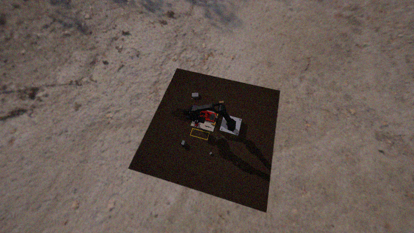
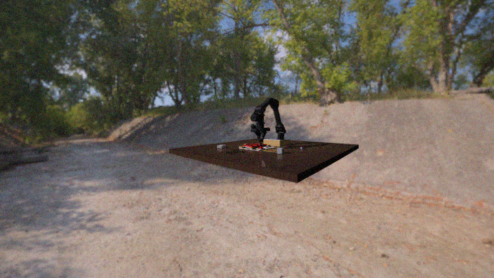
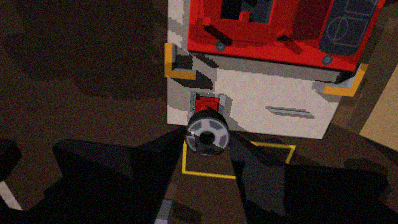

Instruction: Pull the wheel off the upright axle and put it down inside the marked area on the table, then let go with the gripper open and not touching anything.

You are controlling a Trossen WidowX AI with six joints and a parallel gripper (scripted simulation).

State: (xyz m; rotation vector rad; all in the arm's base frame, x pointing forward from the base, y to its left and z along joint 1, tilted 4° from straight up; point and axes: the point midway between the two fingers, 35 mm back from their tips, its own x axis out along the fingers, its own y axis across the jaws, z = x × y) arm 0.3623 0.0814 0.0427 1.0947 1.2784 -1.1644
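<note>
Exterior view shows a dark brown counter (image 2: 302, 165) on sandy ground before trees. Only the wrist view, mid-frame, resolves the gripper (image 3: 207, 142) pinching the wheel (image 3: 208, 133), seemingly beside the yellow marked area (image 3: 200, 172).

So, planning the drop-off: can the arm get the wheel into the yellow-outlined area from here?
Probably yes: the fingers grip the wheel, and the yellow-outlined area lies just beside it, with nothing visibly between.
</note>
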